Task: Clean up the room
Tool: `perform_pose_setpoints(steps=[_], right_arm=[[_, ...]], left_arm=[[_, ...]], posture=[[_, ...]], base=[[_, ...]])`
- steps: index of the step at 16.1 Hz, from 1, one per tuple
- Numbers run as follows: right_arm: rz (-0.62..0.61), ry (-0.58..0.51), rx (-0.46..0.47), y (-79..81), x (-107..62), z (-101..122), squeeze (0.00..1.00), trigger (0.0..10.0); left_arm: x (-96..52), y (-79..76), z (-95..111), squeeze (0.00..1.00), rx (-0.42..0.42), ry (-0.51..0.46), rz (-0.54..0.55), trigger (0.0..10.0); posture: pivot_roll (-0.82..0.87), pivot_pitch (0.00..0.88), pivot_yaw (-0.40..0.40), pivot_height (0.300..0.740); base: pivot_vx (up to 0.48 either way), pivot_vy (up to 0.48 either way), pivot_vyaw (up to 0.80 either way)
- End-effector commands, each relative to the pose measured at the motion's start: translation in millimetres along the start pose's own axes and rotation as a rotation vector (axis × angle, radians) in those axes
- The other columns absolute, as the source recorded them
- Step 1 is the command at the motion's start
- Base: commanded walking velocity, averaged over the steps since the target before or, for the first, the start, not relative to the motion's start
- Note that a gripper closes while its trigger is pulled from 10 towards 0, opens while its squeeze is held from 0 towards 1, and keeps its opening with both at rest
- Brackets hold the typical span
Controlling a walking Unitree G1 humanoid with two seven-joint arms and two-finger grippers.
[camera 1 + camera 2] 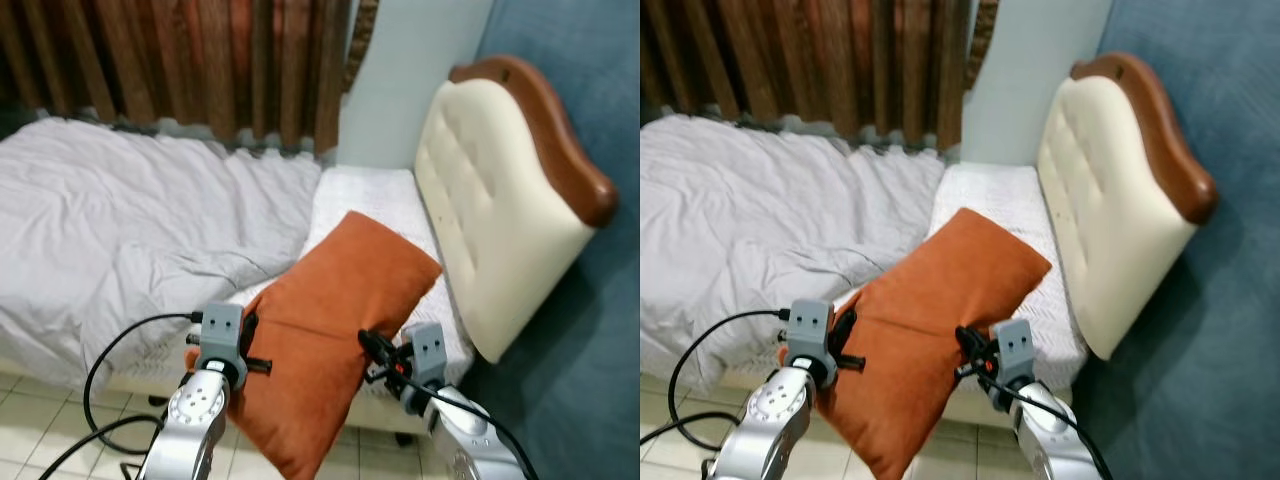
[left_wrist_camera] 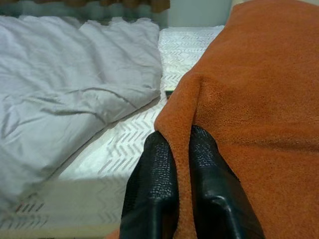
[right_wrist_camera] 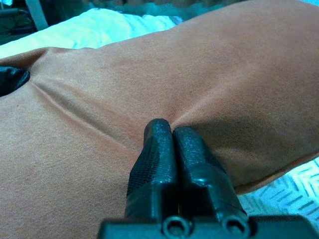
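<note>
Both grippers hold an orange pillow [image 1: 330, 330] up over the near edge of the bed [image 1: 370, 195], its far corner reaching toward the cream headboard [image 1: 490, 190]. The left gripper [image 2: 180, 137] has its fingers pinched tight on a fold at the pillow's left edge, and the right gripper [image 3: 166, 130] has its fingers pressed together on a pinch of fabric at the pillow's right side. A rumpled grey blanket [image 1: 130, 230] covers the left part of the bed, just beside the pillow.

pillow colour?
Burnt orange, plain. The pillow shows best in the left eye view, pinched by both grippers.
</note>
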State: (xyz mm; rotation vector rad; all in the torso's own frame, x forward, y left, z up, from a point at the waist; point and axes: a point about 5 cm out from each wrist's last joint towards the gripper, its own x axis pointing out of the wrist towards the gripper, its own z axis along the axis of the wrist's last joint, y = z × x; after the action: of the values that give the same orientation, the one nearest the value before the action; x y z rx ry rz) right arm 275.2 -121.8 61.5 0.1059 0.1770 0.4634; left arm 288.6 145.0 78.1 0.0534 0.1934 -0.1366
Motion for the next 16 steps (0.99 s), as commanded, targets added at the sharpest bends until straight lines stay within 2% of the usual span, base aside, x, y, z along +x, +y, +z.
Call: perform_pose_setpoints(steps=[1,9,11,16], right_arm=[[-0.169,0.011,-0.018,-37.6,-22.1,-0.7,0.0,10.0],[-0.173,0.007,-0.034,-38.8,-21.5,1.1,0.0,10.0],[-0.174,0.006,-0.03,-38.4,-21.3,0.8,0.0,10.0],[-0.172,-0.006,-0.032,-39.3,-19.1,2.7,0.0,10.0]], left_arm=[[1.0,28.6,17.5,0.0,0.009,-0.077,0.136,10.0],[4.7,26.7,21.2,0.0,0.032,-0.089,0.099,10.0],[4.8,27.3,21.5,0.0,0.034,-0.09,0.099,10.0],[4.9,25.5,20.8,0.0,0.03,-0.089,0.098,10.0]], posture=[[0.08,0.0,-0.099,0.74],[0.08,0.0,-0.094,0.74],[0.08,0.0,-0.093,0.74],[0.09,0.0,-0.096,0.74]], base=[[0.48,0.0,0.0],[0.48,0.0,0.0],[0.48,0.0,-0.79],[0.48,0.0,0.0]])
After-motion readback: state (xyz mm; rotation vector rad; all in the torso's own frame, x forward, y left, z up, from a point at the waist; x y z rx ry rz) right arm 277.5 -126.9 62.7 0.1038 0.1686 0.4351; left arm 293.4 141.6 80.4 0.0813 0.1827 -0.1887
